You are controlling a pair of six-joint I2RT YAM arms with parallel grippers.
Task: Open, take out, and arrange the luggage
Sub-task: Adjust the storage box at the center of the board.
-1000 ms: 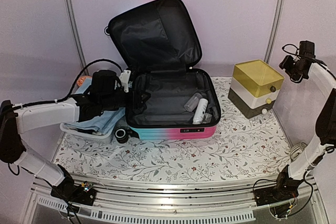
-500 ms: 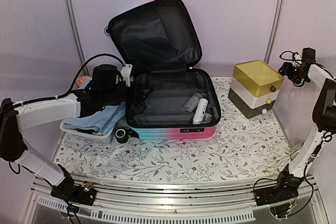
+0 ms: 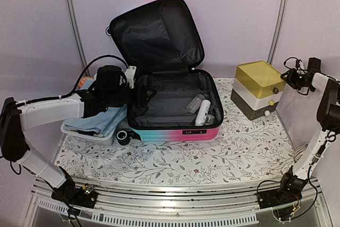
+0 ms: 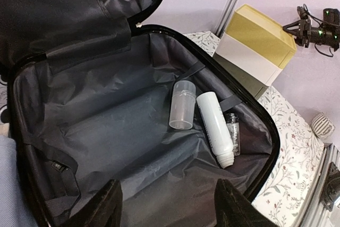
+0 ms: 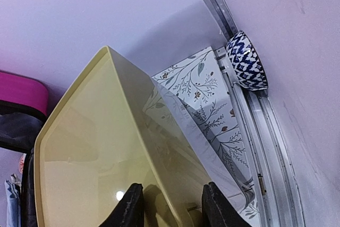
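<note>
Lying inside one luggage [image 3: 159, 134]: three bottles [image 4: 212, 123]

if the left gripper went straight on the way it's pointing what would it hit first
Most likely the black lining on the luggage floor, just ahead of the open left gripper; the clear capped bottle lies further along that line. Depth is unclear from the wrist view.

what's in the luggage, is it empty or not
Not empty. The luggage is open, lid up; a clear container, a white bottle and a small clear bottle lie on its black lining.
</note>
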